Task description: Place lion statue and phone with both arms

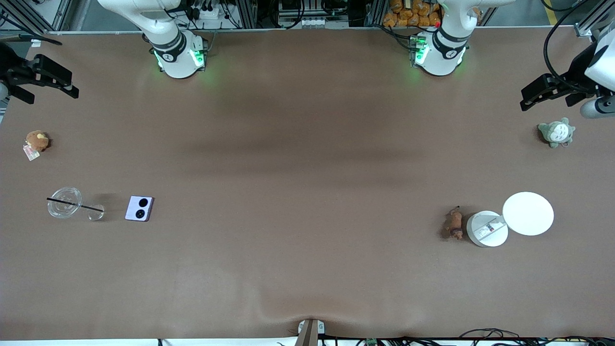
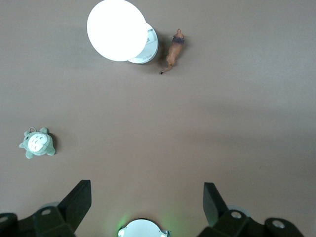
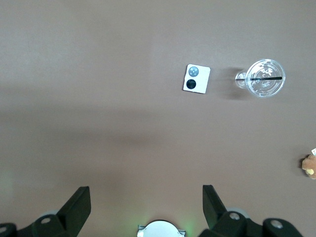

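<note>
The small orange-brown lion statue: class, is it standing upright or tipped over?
Standing upright. The small orange-brown lion statue stands on the brown table, its back and thin tail showing from above, beside the round white container.

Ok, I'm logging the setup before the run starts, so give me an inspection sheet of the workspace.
Surface: brown table, one bracket at the edge nearest the front camera.
Job's things: lion statue standing beside the white round device, toward the left arm's end; phone flat beside the clear cup, toward the right arm's end.
Clutter: white disc, grey-green plush, brown plush, black straw across the cup.
Grippers: left gripper open, empty, waiting near the grey-green plush; right gripper open, empty, above the brown plush.
Cables: black cables at the table's nearest edge.
Surroundings: orange items stacked past the bases.
</note>
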